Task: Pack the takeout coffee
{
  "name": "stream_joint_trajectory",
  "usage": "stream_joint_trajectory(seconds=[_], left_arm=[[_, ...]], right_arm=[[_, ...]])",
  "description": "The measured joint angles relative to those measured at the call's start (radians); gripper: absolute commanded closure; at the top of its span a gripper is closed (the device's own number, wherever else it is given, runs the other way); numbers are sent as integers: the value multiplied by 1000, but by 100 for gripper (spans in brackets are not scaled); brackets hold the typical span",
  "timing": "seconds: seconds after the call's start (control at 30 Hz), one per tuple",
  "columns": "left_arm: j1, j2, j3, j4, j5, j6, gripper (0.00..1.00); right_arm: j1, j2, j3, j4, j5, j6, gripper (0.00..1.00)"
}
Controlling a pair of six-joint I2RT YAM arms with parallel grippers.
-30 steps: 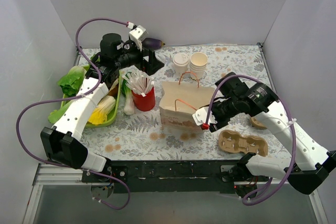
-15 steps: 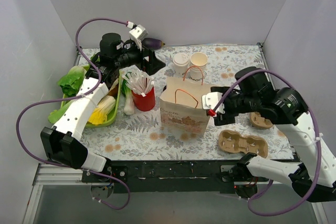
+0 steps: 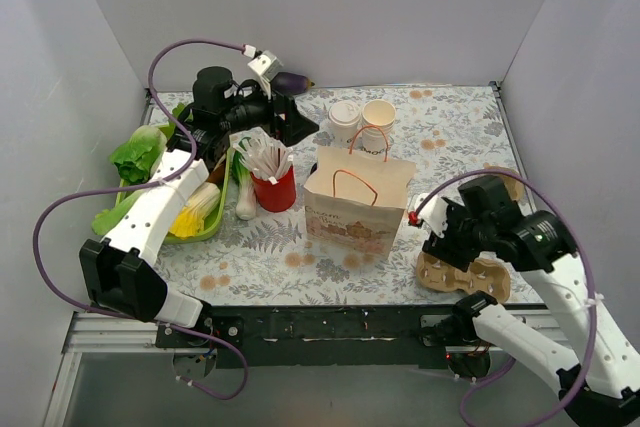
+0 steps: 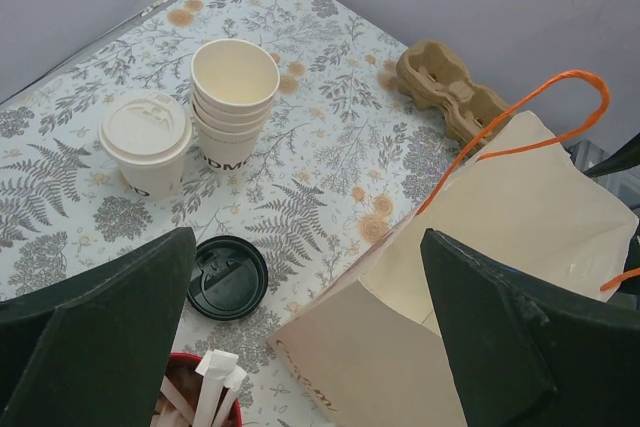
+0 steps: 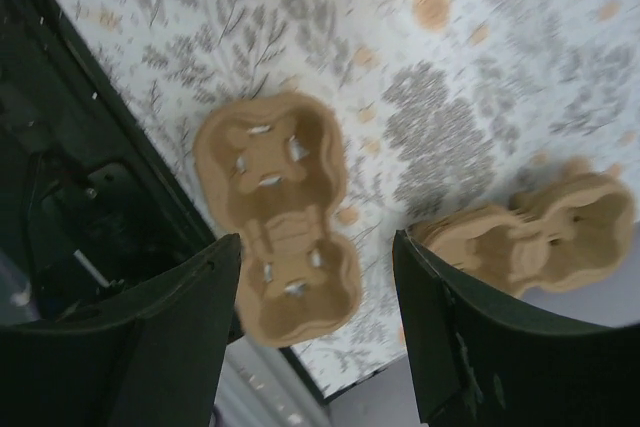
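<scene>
On the fern-print table [image 3: 450,117], takeout coffee [image 4: 146,142] stands ahead of wide-open, empty left jaws; right jaws likewise, far off.

Stacked lidless cups [image 4: 235,97], flat black lid [image 4: 228,277], red cup [image 3: 277,194], pulp carrier [image 5: 275,212]

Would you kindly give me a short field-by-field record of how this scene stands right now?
coffee: lidded cup, upright on the table next to the cup stack, not packed
bag: upright, mouth open, orange handles
black lid: flat on the table, in front of the cups
left gripper: open, empty, above the bag's edge, facing the cups
right gripper: open, empty, over a carrier
</scene>
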Motion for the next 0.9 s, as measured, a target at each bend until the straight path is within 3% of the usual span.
stream_joint_trajectory(seconds=[0.3, 0.57, 0.9], left_arm=[[-10, -5, -85, 48, 13, -28, 2], [-19, -15, -136, 88, 26, -62, 3], [-19, -15, -137, 121, 27, -77, 3]], right_arm=[[-72, 87, -215, -45, 18, -14, 45], [-146, 142, -333, -43, 79, -125, 44], [-162, 251, -378, 6, 101, -138, 47]])
